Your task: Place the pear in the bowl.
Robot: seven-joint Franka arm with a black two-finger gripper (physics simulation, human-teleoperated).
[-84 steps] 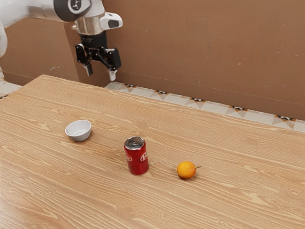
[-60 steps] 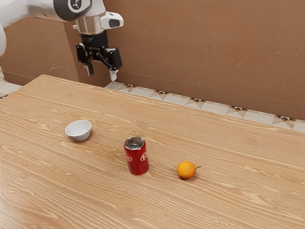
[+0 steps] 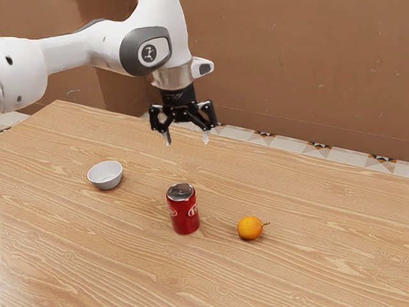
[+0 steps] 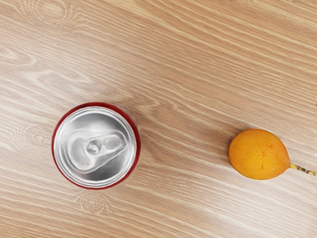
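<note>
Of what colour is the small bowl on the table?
The bowl is white, or very light grey; the exterior view shows it best.

So the pear (image 4: 258, 154) is basically a roundish orange-yellow thing, a bit oblong, with small reddish flecks and a thin knobbly stem. It's lying on its side on the table, well in from the far edge, stem pointing away from the bowl (image 3: 106, 181). That one's small, plain and whitish, sitting upright on the table, well apart from the pear and nearer the table's far corner.
</note>
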